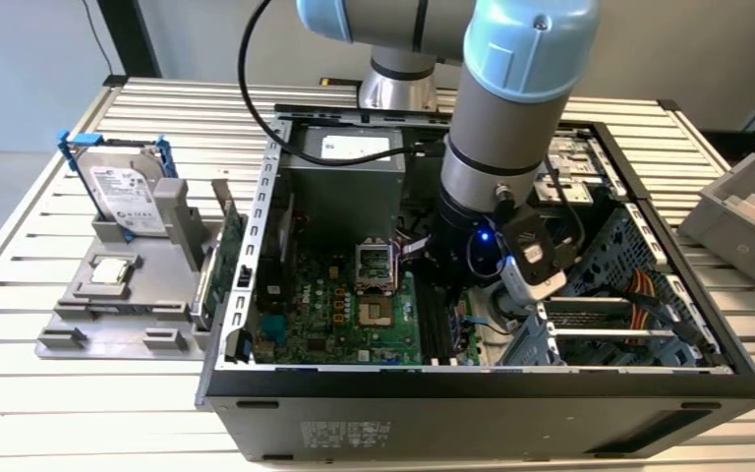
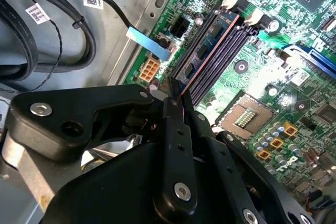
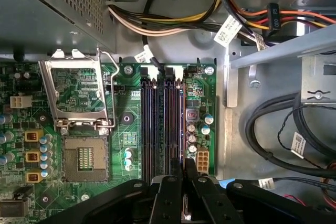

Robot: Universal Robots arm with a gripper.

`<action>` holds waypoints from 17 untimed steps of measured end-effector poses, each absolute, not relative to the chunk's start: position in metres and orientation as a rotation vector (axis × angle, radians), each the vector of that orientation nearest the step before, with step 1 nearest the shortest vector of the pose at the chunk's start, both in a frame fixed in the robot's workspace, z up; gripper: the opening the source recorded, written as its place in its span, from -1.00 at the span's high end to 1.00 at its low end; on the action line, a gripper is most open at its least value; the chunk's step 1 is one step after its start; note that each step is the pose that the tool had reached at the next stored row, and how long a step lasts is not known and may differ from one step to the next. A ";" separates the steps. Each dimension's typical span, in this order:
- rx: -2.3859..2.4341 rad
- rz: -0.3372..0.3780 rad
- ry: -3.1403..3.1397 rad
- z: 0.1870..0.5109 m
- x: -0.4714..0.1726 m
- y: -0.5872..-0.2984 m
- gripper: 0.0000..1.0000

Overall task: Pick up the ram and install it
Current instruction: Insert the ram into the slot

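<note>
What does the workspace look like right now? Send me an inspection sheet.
Surface: slatted metal table carrying an open black computer case.
Job's things: long dark-blue ram stick stands on edge along the black motherboard slots.
Clutter: silver hard drive in a blue bracket on a grey fixture beside the case.
Grippers: black gripper inside the case, jaws closed on the ram stick's near end.
Cables: black cable bundle; yellow-orange wires.
Surroundings: grey bin at the exterior view's right.

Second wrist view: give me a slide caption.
End effector shut on the ram, which stands edge-on in a motherboard slot beside the empty CPU socket.
</note>
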State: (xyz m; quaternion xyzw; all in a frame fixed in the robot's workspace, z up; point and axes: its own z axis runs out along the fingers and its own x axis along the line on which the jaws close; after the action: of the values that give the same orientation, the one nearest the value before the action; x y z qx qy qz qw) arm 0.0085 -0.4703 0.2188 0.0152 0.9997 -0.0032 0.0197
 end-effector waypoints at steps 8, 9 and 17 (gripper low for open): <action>0.047 -0.010 3.102 0.218 0.007 -0.470 1.00; 0.047 -0.010 3.102 0.217 0.007 -0.470 1.00; 0.047 -0.010 3.102 0.213 0.006 -0.470 1.00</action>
State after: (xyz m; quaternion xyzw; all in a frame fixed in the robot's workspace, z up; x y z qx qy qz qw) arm 0.0065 -0.4702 0.2135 0.0152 0.9997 -0.0033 0.0196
